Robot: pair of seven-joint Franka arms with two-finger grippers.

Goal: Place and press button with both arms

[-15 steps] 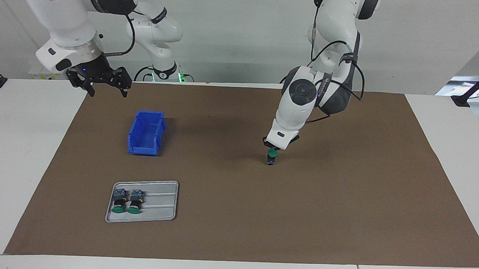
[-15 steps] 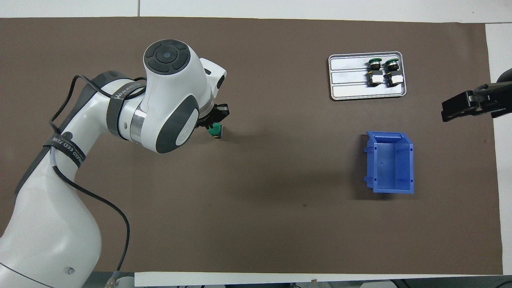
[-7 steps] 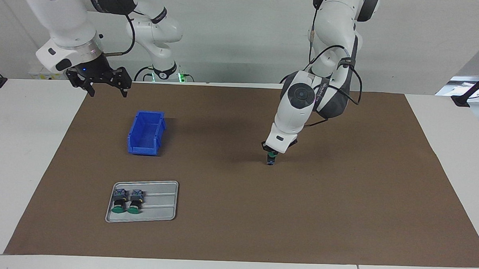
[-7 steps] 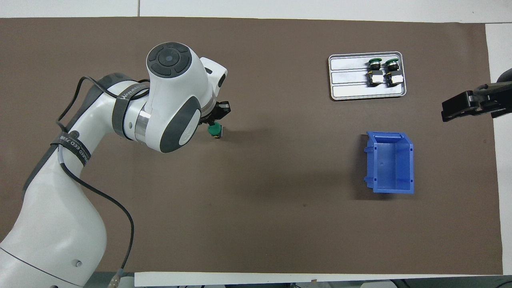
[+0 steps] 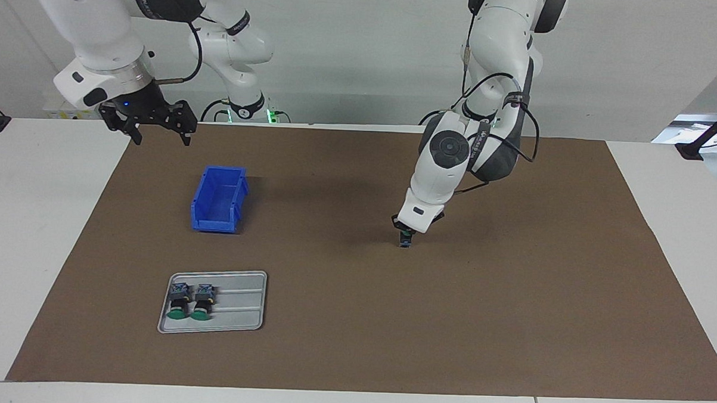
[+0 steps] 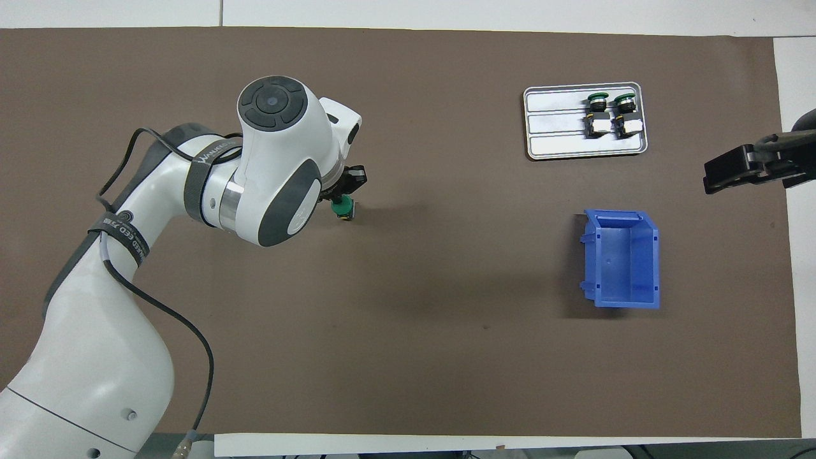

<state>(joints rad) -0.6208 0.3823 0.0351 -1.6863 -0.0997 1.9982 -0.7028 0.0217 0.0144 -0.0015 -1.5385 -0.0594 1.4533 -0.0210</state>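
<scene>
Left pincer (image 5: 406,232) presses down on the upright button (image 5: 405,241) mid-table — fingers' spread I cannot tell. Right pincer (image 5: 152,123) waits, wide, over the table's edge.

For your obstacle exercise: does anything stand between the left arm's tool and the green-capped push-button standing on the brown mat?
Nothing visible does. The left tool is directly on top of the green-capped push-button. The blue plastic bin and grey metal tray lie toward the right arm's end.
</scene>
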